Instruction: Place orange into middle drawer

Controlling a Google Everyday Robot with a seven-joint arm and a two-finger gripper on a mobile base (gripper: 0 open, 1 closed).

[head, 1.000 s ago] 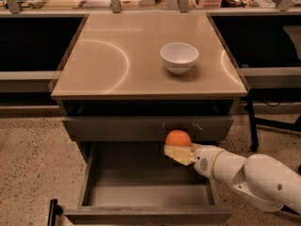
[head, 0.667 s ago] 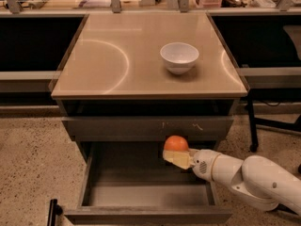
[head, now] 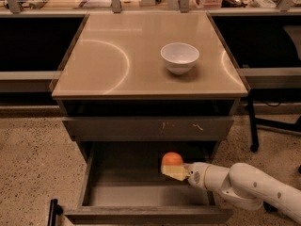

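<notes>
The orange (head: pixel 171 159) is round and bright, held inside the open middle drawer (head: pixel 141 192), a wide grey box pulled out below the scratched grey drawer front (head: pixel 148 127). My gripper (head: pixel 173 170) reaches in from the right on a white arm and is shut on the orange, its pale yellow fingers (head: pixel 176 173) under and around the fruit. The orange is in the drawer, right of centre, near its back. I cannot tell whether it touches the floor.
A white bowl (head: pixel 179 57) stands on the tan cabinet top (head: pixel 117 60). Dark shelves flank the cabinet. A black chair leg (head: pixel 252 126) is at the right. A black post (head: pixel 52 211) rises at the lower left by the drawer's front corner.
My gripper has carried the orange a little to the left and down, deeper into the open drawer. The bowl and the drawer have not moved.
</notes>
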